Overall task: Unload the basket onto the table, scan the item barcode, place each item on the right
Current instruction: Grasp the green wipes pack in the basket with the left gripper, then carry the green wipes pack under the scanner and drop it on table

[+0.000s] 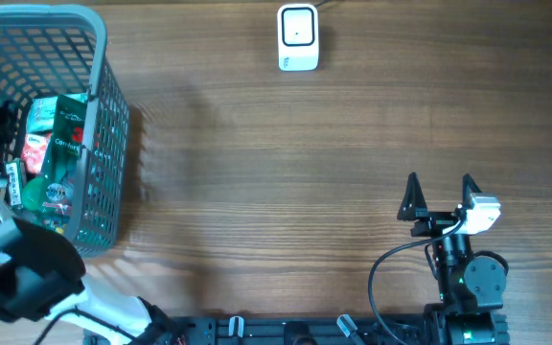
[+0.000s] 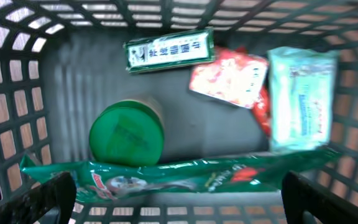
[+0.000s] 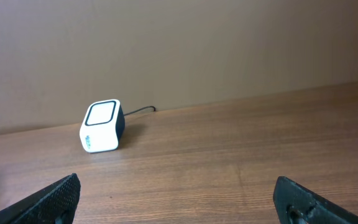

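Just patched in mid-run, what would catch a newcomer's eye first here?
The grey mesh basket at the left edge of the table, crammed with colourful packets and a green tub, with the left gripper open over its contents. Next, the small white scanner alone at the far edge, and the right gripper open and empty near the front right.

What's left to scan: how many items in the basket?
6: green box far side, red pouch beside it, another red one under that, pale packet right, green can left, green bag nearest. Others may hide.
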{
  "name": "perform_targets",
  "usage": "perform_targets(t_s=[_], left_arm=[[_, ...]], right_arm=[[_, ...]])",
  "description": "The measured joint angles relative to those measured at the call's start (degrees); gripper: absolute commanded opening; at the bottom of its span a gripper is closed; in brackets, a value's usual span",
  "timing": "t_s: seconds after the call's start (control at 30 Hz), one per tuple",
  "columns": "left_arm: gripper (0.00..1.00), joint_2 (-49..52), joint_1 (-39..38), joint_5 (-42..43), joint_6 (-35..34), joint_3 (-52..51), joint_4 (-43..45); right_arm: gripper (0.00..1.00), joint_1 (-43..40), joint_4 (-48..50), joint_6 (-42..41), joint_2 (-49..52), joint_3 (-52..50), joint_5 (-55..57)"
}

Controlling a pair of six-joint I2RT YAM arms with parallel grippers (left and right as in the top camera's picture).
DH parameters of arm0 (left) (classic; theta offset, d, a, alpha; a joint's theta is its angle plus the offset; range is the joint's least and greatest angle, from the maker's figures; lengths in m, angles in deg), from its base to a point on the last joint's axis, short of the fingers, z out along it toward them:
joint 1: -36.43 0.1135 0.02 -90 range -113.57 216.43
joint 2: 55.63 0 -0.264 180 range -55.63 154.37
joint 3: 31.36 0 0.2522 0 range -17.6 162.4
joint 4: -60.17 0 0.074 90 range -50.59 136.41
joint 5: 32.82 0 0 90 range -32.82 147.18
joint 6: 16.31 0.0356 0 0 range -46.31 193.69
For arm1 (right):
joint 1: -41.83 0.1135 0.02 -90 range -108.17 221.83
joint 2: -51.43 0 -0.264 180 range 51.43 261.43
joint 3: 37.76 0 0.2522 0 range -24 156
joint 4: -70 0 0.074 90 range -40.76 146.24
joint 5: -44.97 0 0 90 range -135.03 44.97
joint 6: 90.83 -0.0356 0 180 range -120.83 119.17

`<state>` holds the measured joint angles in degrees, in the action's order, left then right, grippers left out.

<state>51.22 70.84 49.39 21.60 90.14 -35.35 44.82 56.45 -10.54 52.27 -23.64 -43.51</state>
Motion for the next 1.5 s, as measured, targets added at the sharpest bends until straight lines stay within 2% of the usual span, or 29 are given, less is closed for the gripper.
perform_targets(t_s=[0.07, 0.17, 0.2, 0.33, 0.5, 0.63, 0.73, 0.77, 0.8, 0.83, 0.87, 1.07, 1.17, 1.23, 1.37, 1.4, 1.5], left_arm=[[1.0, 1.44, 0.07, 0.22, 0.59, 0.0, 0.07], [1.0, 2.36, 0.07, 3.89, 9.14, -0.02, 3.52], [1.0, 2.67, 0.07, 7.34, 15.82, 0.0, 6.58], [1.0, 5.07, 0.04, 13.68, 29.57, 0.0, 9.14], [1.0, 9.94, -0.28, 21.73, 47.39, 0.0, 6.36], [1.0, 10.38, -0.39, 23.5, 53.11, -1.73, 6.08], [1.0, 10.45, -0.39, 23.82, 54.88, -7.23, 8.2], [0.79, 10.47, -0.39, 23.82, 55.04, -8.52, 9.2], [0.38, 10.49, -0.39, 24.7, 55.28, -11.67, 9.7], [0.19, 10.58, -0.46, 25.31, 55.15, -13.14, 9.57], [0.04, 10.58, -0.5, 26.38, 55.54, -14.82, 9.55], [0.04, 10.6, -0.55, 28.85, 55.15, -16.11, 10.03], [0.04, 10.88, -0.61, 28.96, 52.22, -11.04, 6.49], [0.04, 11.3, -0.61, 29.2, 49.59, -3.69, 2.4], [0.04, 11.5, -0.59, 29.59, 43.15, 19.47, -10.19], [0.04, 11.78, -0.61, 29.79, 40.74, 28.57, -12.81], [0.04, 10.51, -0.59, 30.05, 35.78, 43.56, -14.58]], right_arm=[[1.0, 0.0, 0.0, 0.0, 0.0, 0.0, 0.0], [1.0, 0.0, 0.0, 0.0, 0.0, 0.0, 0.0], [1.0, 0.0, 0.0, 0.0, 0.0, 0.0, 0.0], [1.0, 0.0, 0.0, 0.0, 0.0, 0.0, 0.0], [1.0, 0.0, 0.0, 0.0, 0.0, 0.0, 0.0], [1.0, 0.0, 0.0, 0.0, 0.0, 0.0, 0.0], [1.0, 0.0, 0.0, 0.0, 0.0, 0.0, 0.0], [1.0, 0.0, 0.0, 0.0, 0.0, 0.0, 0.0], [0.99, 0.0, 0.0, 0.0, 0.0, 0.0, 0.0], [1.0, 0.0, 0.0, 0.0, 0.0, 0.0, 0.0], [1.0, 0.0, 0.0, 0.0, 0.0, 0.0, 0.0], [1.0, 0.0, 0.0, 0.0, 0.0, 0.0, 0.0], [1.0, 0.0, -0.02, 0.0, 0.0, 0.0, 0.0], [1.0, 0.0, 0.02, 0.0, 0.0, 0.0, 0.02], [1.0, 0.0, 0.0, 0.0, 0.04, 0.0, 0.0], [1.0, 0.0, 0.0, 0.0, 0.04, 0.0, 0.0], [1.0, 0.0, 0.0, 0.0, 0.04, 0.0, 0.0]])
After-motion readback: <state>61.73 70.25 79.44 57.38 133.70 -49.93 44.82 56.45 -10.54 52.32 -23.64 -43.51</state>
